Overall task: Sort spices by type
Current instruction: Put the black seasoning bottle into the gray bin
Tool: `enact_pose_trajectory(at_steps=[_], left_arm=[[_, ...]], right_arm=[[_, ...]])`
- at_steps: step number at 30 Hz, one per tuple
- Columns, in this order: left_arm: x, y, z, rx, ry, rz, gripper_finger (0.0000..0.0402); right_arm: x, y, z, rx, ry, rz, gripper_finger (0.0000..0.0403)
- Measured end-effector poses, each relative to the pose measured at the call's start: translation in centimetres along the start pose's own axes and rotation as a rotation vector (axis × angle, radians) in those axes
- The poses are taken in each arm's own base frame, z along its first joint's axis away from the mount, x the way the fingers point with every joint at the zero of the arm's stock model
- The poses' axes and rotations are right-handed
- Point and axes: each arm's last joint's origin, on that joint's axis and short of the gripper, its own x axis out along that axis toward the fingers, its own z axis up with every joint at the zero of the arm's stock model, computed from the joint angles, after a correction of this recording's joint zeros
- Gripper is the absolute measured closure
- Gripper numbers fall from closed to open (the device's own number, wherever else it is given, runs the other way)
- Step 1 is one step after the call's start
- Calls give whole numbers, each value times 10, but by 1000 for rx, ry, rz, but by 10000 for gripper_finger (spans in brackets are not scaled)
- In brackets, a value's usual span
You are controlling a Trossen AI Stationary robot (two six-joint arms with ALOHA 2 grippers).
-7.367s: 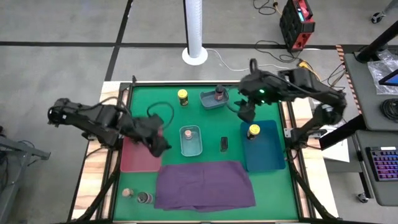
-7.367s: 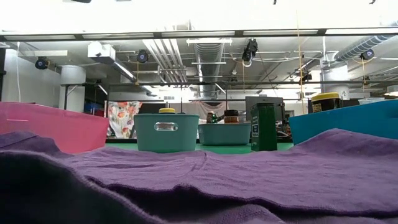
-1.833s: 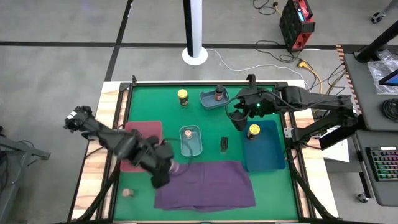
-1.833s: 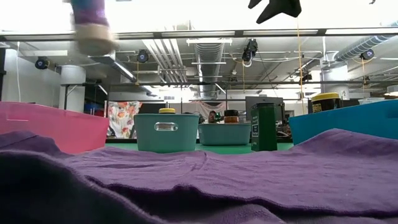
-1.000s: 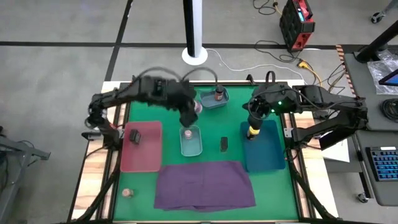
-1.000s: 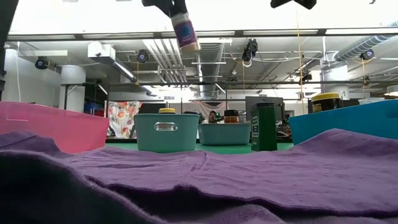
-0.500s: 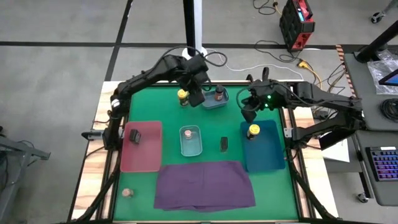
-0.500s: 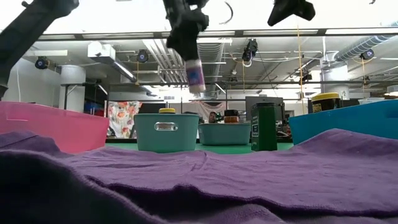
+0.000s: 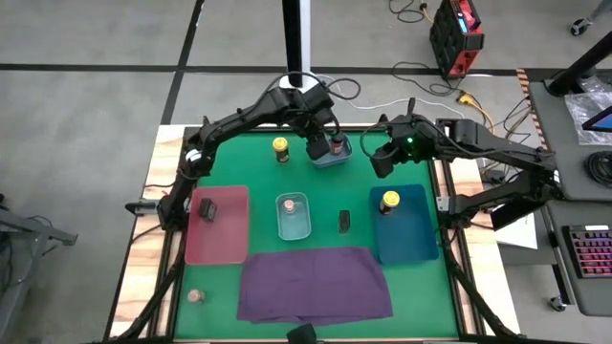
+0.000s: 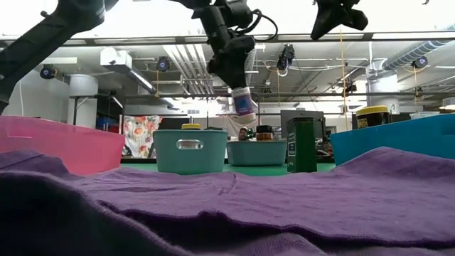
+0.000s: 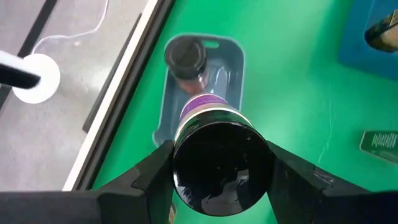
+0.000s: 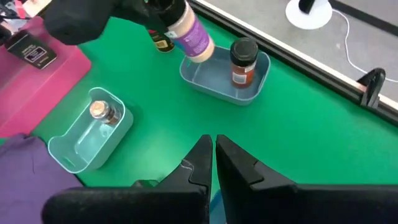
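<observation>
- High view: left gripper (image 9: pixel 316 145) at upper centre, over the grey-blue bin (image 9: pixel 330 153) holding a dark-lidded jar (image 9: pixel 337 146); right gripper (image 9: pixel 382 163) just right of it.
- Low view: left gripper grips a purple-labelled spice jar (image 10: pixel 244 103), upper centre.
- Left wrist view: spice jar clamped between fingers (image 11: pixel 148 182), above bin.
- Right wrist view: right gripper (image 12: pixel 213 149) closed, empty.

Left claw (image 12: pixel 163 12) holds purple-labelled jar (image 12: pixel 191 38) over blue bin (image 12: pixel 214 88)

Jar (image 12: pixel 191 37) in left claw (image 9: pixel 316 145) above far bin (image 12: pixel 225 84), beside another jar (image 12: pixel 243 62) inside.
</observation>
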Motion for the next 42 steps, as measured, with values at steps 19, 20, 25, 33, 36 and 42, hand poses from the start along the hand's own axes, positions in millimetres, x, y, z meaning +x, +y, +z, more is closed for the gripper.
enact_pose_trajectory(at_steps=[19,20,25,33,36,42], left_arm=[[26,17,0,40,31,5,215],[30,16,-2,45,48,3,215],[50,16,-5,55,101,-2,215],[67,16,-7,85,141,-11,215],[73,16,-9,92,157,-14,215],[82,17,-11,97,179,-45,215]], right_arm=[[2,-5,1,64,7,-21,390],[2,-5,1,65,6,-22,390],[2,-6,1,67,9,-25,390],[2,-6,1,64,12,-28,390],[2,-6,1,74,14,-29,390],[2,-7,-1,119,31,-39,390]])
